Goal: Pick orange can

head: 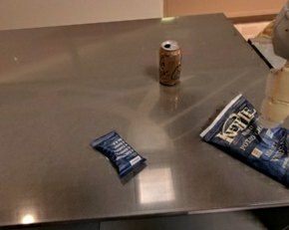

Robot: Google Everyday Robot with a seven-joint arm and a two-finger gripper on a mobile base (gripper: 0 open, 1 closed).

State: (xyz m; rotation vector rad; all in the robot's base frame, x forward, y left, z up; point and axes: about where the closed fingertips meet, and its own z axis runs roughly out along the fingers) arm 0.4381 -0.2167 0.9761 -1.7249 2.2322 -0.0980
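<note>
Standing upright, orange can (170, 62), gripper (278, 107) well apart, right edge

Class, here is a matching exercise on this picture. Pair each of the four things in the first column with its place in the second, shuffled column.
Things
1. orange can
2. small blue packet
3. large chip bag
4. end effector

Places
A. at the view's right edge, above the large chip bag
B. upright, far middle of the table
C. lying flat, nearer the front, left of the can
D. lying on the table's right side

Pairs: 1-B, 2-C, 3-D, 4-A
</note>
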